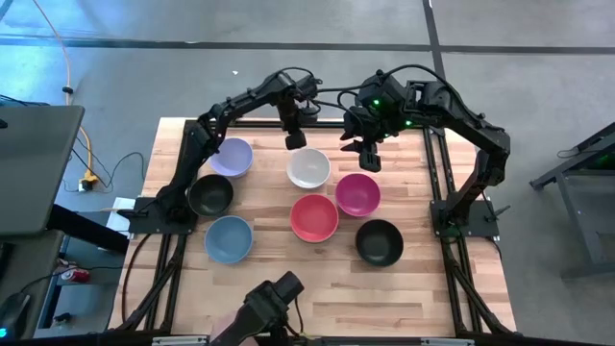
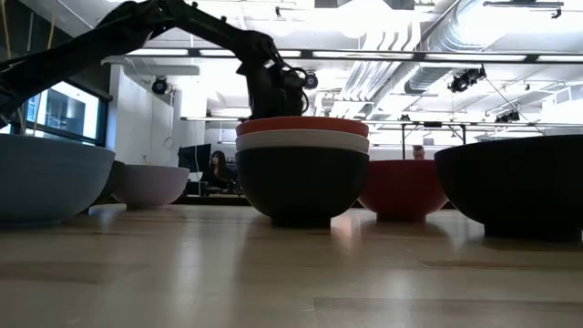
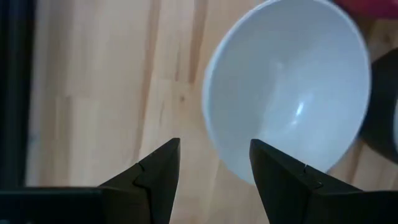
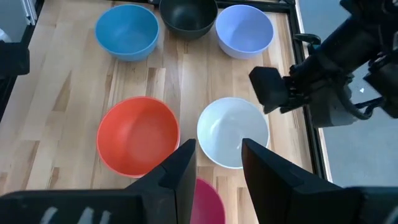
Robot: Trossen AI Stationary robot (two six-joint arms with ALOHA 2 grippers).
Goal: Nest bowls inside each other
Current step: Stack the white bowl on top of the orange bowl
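White bowl (image 1: 308, 168): you have it at the table's centre toward 12 o'clock, upright; its inside shows nothing in the left wrist view.
Left gripper (image 1: 295, 140): it hangs above the white bowl's 11 o'clock rim, fingers (image 3: 155, 177) parted, with nothing between them.
Right gripper (image 1: 366, 154): it hovers off the white bowl's 2 o'clock side and above the magenta bowl's 12 o'clock edge; fingers apart, holding nothing.
Magenta bowl (image 1: 357, 194): at 4 o'clock from the white bowl, just beside it, nothing inside.
Red bowl (image 1: 314, 217): at 6 o'clock from the white bowl, just beside the magenta one, nothing visible inside.
Lavender bowl (image 1: 231, 158): at 9 o'clock from the white bowl, well apart, interior bare.
Black bowl, left (image 1: 210, 195): at 7 o'clock from the lavender bowl, close by, nothing visible in it.
Blue bowl (image 1: 229, 238): at 5 o'clock from the left black bowl, interior bare.
Black bowl, right (image 1: 379, 241): at 5 o'clock from the magenta bowl; you can't make out its dark inside.
Nesting: from above you see seven bowls on the table (image 1: 279, 288), the red one nested in a white bowl inside a black one.
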